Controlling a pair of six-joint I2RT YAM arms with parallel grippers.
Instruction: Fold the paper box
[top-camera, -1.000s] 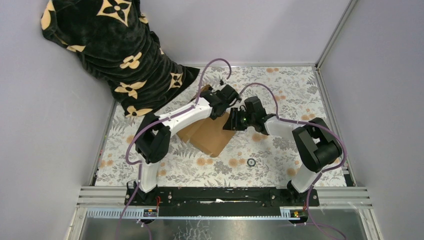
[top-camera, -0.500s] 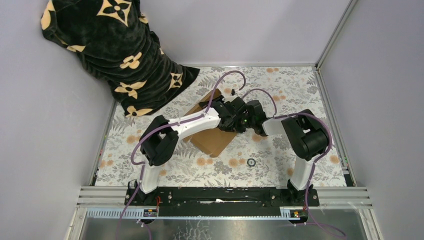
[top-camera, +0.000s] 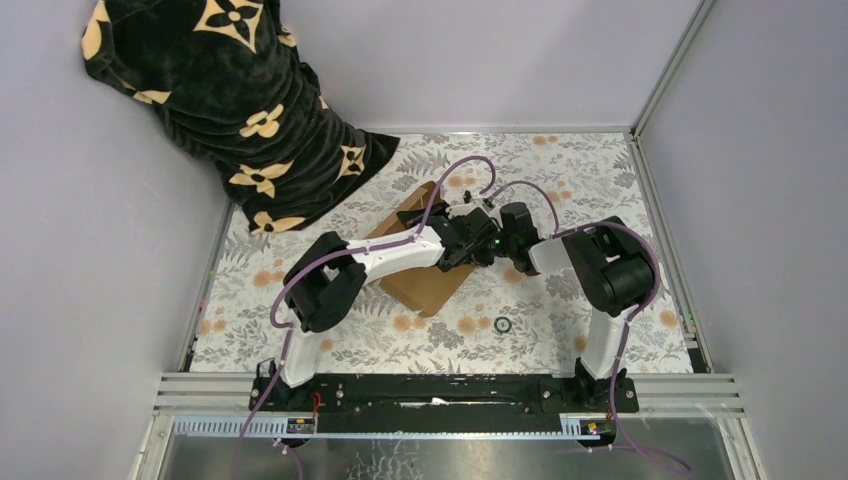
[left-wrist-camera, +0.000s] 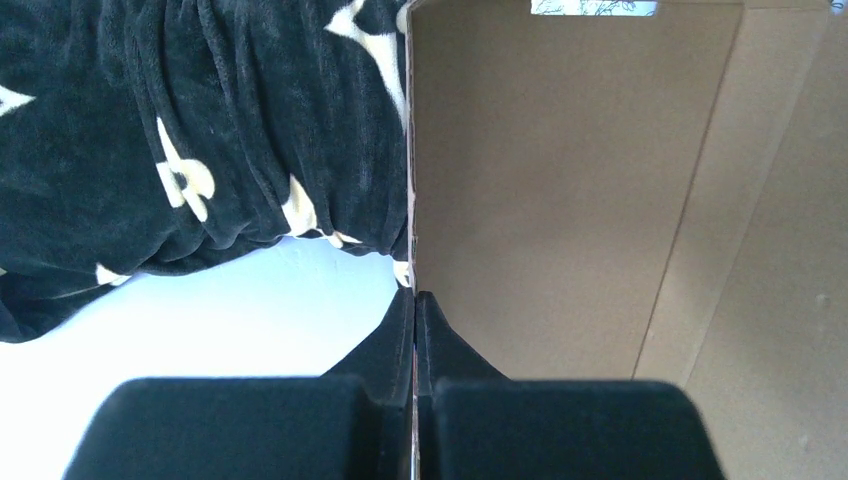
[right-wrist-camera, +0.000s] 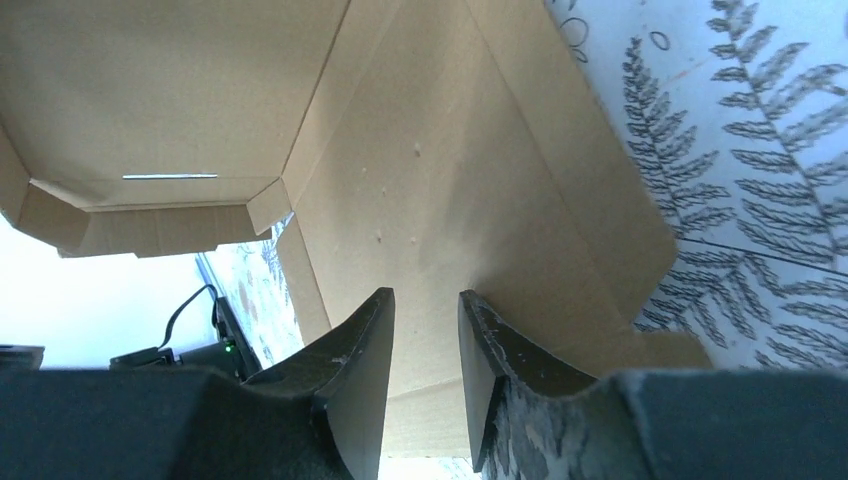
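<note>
Left gripper (left-wrist-camera: 414, 325) pinches a raised flap of the paper box (top-camera: 428, 284); right gripper (right-wrist-camera: 426, 335) slightly spread.
One flap up; most folds apparently remain.

A black plush blanket (top-camera: 240, 100) with tan flower shapes fills the upper left corner, its lower end lying on the fern-and-flower tablecloth (top-camera: 590, 170). A small dark ring (top-camera: 503, 324) lies on the cloth, lower centre-right. Pale lilac walls (top-camera: 480, 60) enclose the back and sides.
</note>
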